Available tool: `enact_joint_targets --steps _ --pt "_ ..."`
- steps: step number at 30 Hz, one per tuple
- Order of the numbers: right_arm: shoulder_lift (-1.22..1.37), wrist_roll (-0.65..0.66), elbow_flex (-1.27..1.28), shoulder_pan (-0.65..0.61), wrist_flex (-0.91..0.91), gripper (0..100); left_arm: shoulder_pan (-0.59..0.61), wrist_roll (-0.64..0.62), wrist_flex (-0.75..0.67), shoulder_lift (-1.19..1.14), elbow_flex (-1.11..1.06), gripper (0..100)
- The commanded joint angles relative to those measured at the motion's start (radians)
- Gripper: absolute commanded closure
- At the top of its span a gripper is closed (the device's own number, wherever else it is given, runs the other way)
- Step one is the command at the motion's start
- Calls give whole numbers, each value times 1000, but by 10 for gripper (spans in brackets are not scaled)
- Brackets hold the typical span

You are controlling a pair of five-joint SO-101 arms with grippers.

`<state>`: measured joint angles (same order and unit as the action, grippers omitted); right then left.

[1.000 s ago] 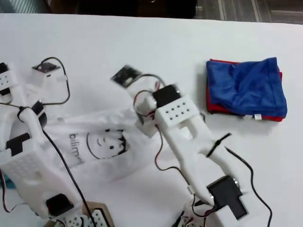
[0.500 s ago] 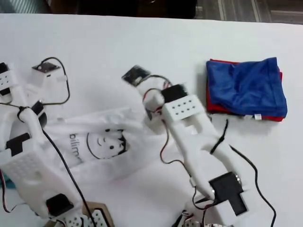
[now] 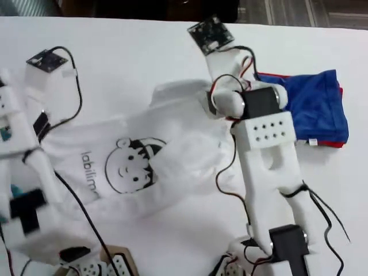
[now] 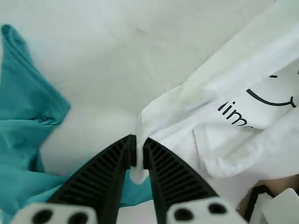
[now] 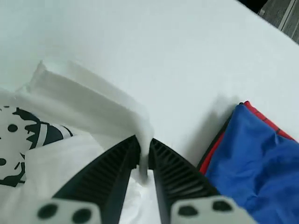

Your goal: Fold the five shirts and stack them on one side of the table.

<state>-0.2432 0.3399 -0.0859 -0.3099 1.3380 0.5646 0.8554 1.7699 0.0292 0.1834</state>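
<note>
A white shirt with a cartoon face print lies stretched across the middle of the table. My right gripper is shut on a fold of the white shirt, held up near the folded stack. My left gripper is shut on the white shirt's edge at the table's left. A folded blue shirt lies on a red shirt at the right side, also seen as the blue shirt in the right wrist view. A teal shirt lies beneath the left gripper.
The white table is bare at the back. Both arms' bases stand at the front edge with loose cables. Dark floor shows beyond the far edge.
Both arms have lifted and moved toward the back of the table, the right one farther and rightward. The white shirt has been pulled out wider and more of its print shows.
</note>
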Motion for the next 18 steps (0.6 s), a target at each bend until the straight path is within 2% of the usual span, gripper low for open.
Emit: enact_joint_targets --steps 1,9,14,18 --pt "-91 -9 -81 13 -13 979 -15 -6 12 284 -71 974" --pt "-286 -9 -189 13 -18 979 55 -3 -26 717 -173 974" --pt "-343 -9 -241 18 -99 980 57 -9 -118 861 -166 975" --pt "-334 -9 -249 18 -113 980 57 -100 -166 888 -165 975"
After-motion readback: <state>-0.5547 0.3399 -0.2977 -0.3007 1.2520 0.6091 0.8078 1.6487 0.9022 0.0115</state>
